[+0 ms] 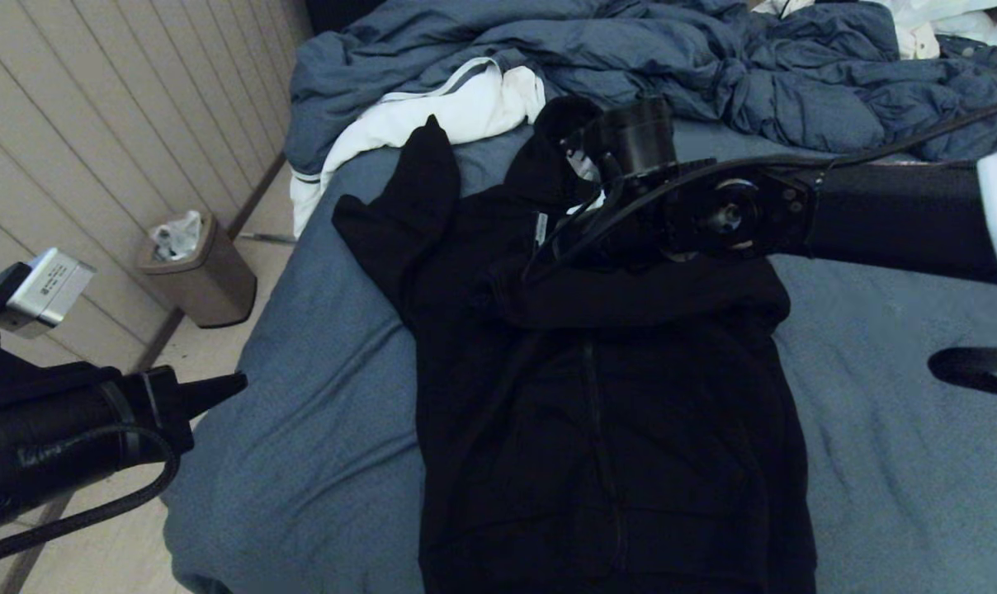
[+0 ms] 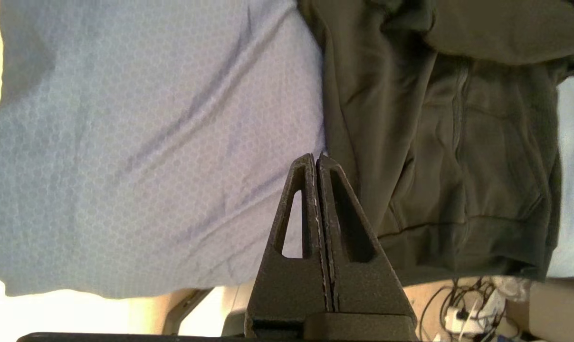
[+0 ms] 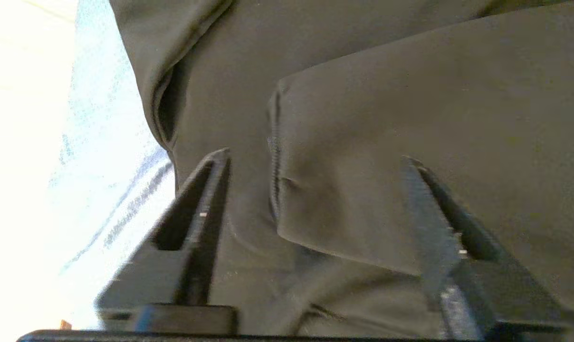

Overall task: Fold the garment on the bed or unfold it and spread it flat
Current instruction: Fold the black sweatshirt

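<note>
The garment (image 1: pixel 597 396), a black zip hoodie, lies front up in the middle of the bed (image 1: pixel 317 429). One sleeve is folded across its chest and the other (image 1: pixel 420 190) points toward the head of the bed. My right arm reaches in from the right over the hoodie's upper chest. The right gripper (image 3: pixel 315 159) is open, its fingers (image 3: pixel 211 190) straddling the folded sleeve's cuff (image 3: pixel 363 180) and holding nothing. My left gripper (image 1: pixel 234 384) hangs beside the bed's left edge, shut and empty, with its tip (image 2: pixel 315 159) pointing at the sheet near the hoodie's hem (image 2: pixel 458 228).
A crumpled blue-grey duvet (image 1: pixel 713 66) fills the head of the bed. A white cloth with grey stripes (image 1: pixel 449 111) lies next to the raised sleeve. A bin (image 1: pixel 201 272) stands on the floor by the panelled wall. A black cable loops out at the right.
</note>
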